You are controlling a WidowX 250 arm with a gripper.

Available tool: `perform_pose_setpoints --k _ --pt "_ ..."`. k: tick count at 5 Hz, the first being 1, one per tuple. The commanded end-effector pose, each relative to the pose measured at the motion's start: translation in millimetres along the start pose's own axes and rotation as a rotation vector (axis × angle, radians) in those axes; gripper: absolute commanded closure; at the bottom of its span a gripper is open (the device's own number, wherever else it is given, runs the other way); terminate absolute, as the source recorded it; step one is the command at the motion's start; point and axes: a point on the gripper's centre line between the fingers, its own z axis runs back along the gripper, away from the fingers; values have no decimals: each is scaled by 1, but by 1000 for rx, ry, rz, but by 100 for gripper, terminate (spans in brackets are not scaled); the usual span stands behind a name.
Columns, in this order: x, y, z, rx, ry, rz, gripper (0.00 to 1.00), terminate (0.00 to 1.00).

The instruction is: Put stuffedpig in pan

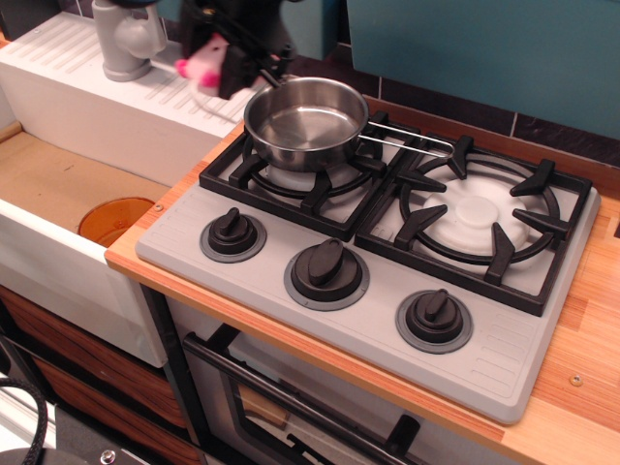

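Note:
The stuffedpig (204,60) is a small pink plush, blurred, held in the air at the top of the view, just left of the pan. My gripper (228,58) is black, mostly cut off by the top edge, and is shut on the pig. The pan (306,121) is a round shiny steel pan with a wire-loop handle pointing right. It stands on the rear left burner and is empty. The pig hangs a little above and left of the pan's rim.
The grey stove (504,358) has black grates and three knobs (327,272) along the front. A white sink unit (87,97) with a grey faucet (126,39) is at the left, with an orange drain (114,218) in the basin. A wooden counter edge (581,387) lies to the right.

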Motion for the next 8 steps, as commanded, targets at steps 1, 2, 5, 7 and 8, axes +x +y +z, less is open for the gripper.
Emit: perform_pose_setpoints --k 1,2,5,7,8 --pt "39 -6 -6 -18 -88 10 100 0" --pt "45 -17 -12 -38 -94 18 100 0" --pt "51 -22 -7 -37 -124 37 0 0" --pt "44 -25 21 -13 -84 40 0 0" --pt "43 -29 26 -24 -86 33 0 0"
